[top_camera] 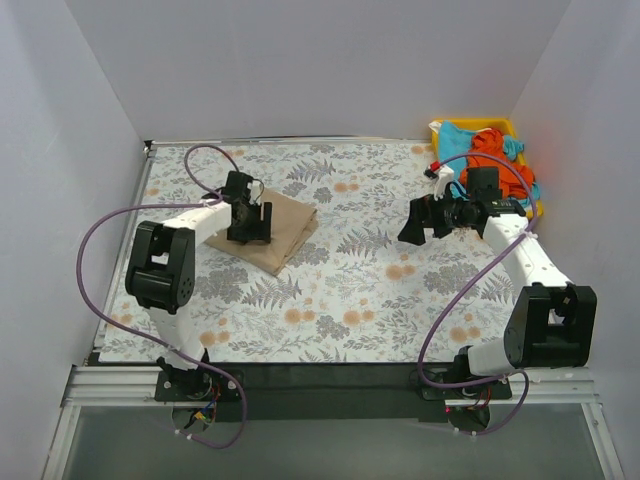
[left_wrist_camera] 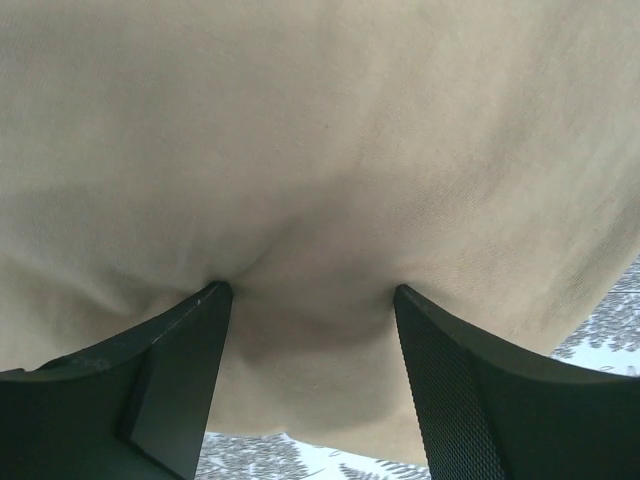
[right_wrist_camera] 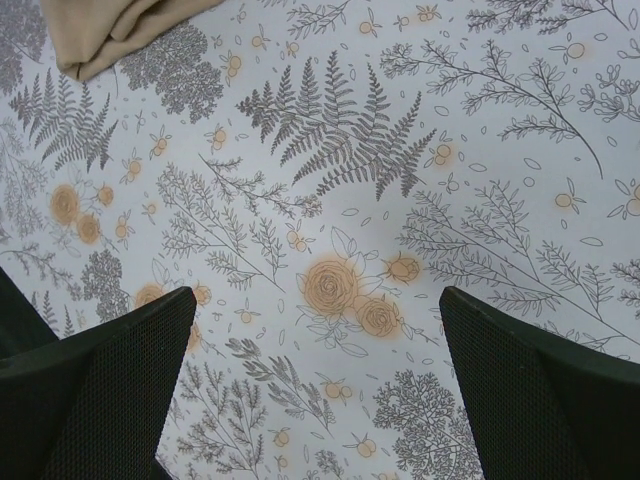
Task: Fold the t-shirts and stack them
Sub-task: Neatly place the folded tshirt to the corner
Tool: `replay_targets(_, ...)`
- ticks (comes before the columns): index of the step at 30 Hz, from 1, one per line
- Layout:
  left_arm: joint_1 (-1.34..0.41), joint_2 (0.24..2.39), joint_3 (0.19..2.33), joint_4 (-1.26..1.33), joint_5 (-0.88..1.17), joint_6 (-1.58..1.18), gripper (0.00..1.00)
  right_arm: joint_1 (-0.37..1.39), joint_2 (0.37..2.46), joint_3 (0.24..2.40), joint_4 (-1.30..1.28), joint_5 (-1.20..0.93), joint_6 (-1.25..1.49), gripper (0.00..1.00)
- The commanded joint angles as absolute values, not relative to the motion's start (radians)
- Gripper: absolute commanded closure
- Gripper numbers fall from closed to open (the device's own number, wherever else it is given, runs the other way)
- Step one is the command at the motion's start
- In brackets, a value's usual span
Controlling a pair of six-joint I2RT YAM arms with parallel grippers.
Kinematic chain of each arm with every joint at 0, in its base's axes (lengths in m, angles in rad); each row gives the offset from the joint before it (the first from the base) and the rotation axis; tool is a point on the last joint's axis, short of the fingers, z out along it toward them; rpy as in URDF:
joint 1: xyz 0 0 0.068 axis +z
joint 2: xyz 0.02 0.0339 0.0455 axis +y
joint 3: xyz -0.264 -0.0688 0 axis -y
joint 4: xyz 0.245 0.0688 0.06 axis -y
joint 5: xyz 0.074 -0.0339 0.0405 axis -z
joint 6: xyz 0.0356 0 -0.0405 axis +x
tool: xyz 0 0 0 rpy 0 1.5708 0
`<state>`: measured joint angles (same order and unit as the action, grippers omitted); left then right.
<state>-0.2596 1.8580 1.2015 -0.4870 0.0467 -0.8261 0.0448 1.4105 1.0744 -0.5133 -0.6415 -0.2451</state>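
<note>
The tan-beige t-shirt [top_camera: 285, 228] lies folded into a compact rectangle on the floral cloth at the left middle. My left gripper [top_camera: 250, 228] is open and presses down onto its top surface; in the left wrist view both fingertips dent the tan fabric [left_wrist_camera: 320, 180] with nothing between them. A corner of it shows in the right wrist view [right_wrist_camera: 110, 30]. The orange-red t-shirt [top_camera: 487, 152] and the turquoise-blue t-shirt [top_camera: 462, 134] lie bunched in the yellow tray at the back right. My right gripper [top_camera: 418, 222] is open and empty above the bare cloth, left of the tray.
The yellow plastic tray [top_camera: 440, 127] stands in the back right corner against the white walls. The floral tablecloth [top_camera: 350, 290] covers the table. Purple cables loop from both arms. A black rail runs along the near edge.
</note>
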Motion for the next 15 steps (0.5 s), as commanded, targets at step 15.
replay_targets(15, -0.002, 2.127, 1.457, -0.598, -0.094, -0.929, 0.52, 0.034, 1.364, 1.029, -0.514, -0.637, -0.304, 0.02)
